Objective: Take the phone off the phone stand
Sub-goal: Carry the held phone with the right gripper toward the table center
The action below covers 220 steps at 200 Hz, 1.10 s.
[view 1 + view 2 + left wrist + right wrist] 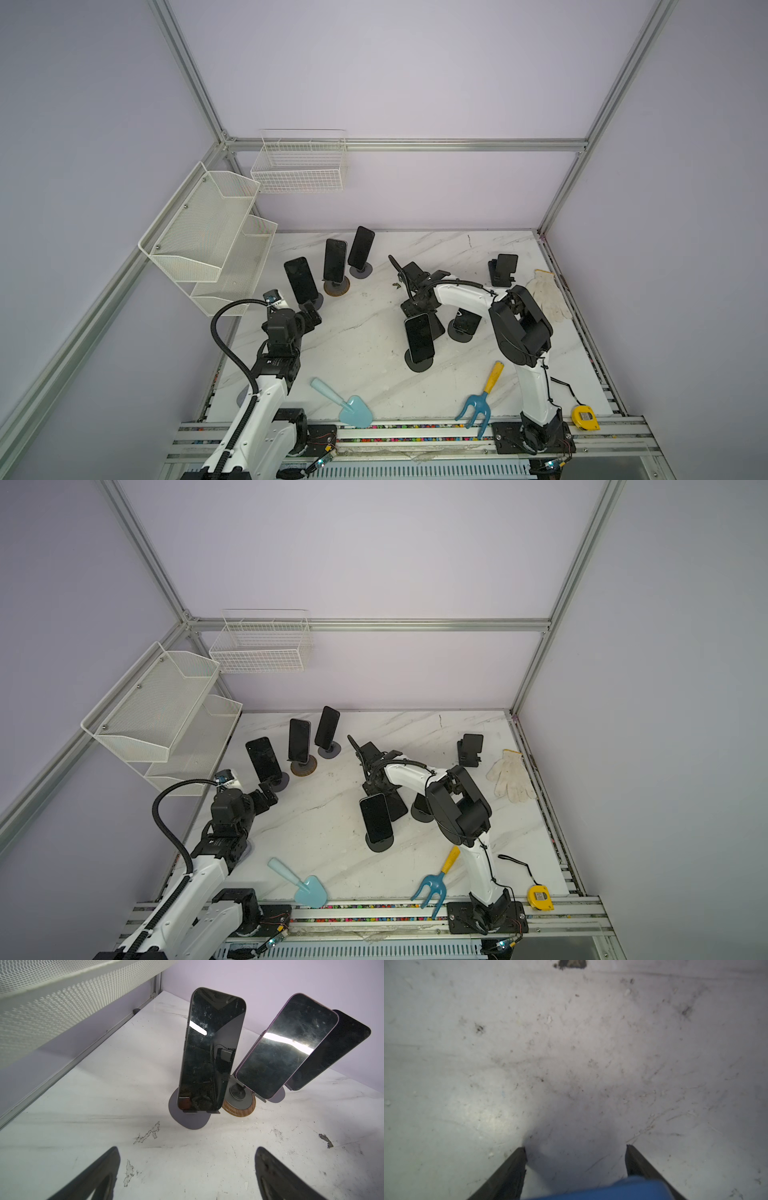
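Left gripper is held raised over the marble table, jaws spread wide with nothing between them. It's facing three dark-screened phones lined up from centre to right of the left wrist view.
- The nearest phone is leaning on a grey stand, lower edge sitting on the stand's two lips.
- The middle phone is resting on a wood-rimmed stand.
- The far phone is sitting half hidden behind the middle one.

The screens are showing only scratches and glare, with no writing I can read. In both top views that trio is standing left of centre.

Right gripper is pointing down at bare table from close up, and its wrist picture is blurred. Its jaws are standing apart. A blue blurred thing is filling the bottom edge between them. I can't tell what it is or whether it's being pinched.

In a top view a fourth phone is standing on a black stand just below centre, under the right arm's wrist in the frame.

Yellow tape measure, lower right, is carrying a label too small to read.
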Each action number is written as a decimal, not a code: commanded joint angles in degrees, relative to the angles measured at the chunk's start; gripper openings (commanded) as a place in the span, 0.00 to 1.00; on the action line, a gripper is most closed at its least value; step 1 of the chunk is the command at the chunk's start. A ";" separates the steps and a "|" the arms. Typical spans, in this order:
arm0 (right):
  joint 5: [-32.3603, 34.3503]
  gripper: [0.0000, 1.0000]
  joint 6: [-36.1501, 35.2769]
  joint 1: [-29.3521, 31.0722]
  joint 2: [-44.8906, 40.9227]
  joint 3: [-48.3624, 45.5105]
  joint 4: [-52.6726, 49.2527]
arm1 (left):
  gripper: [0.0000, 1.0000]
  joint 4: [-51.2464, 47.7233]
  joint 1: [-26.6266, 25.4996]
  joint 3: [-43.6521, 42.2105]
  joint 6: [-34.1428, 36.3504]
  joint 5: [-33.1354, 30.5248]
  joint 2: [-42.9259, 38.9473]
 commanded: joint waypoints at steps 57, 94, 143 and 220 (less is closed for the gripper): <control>-0.38 0.74 3.46 0.29 -1.57 -10.76 14.87 | 1.00 1.80 -0.23 -1.69 -0.21 0.81 -0.31; -0.95 0.74 4.36 0.30 -3.66 -15.75 20.17 | 0.99 1.80 -0.23 -1.63 -0.21 0.96 -0.31; -3.62 0.77 3.91 0.29 -3.85 -19.40 23.72 | 1.00 1.35 -0.23 -1.63 -0.13 1.06 -0.85; -3.72 0.79 2.36 0.30 -4.43 -20.04 23.71 | 1.00 1.51 -0.23 -1.45 -0.30 2.09 -0.66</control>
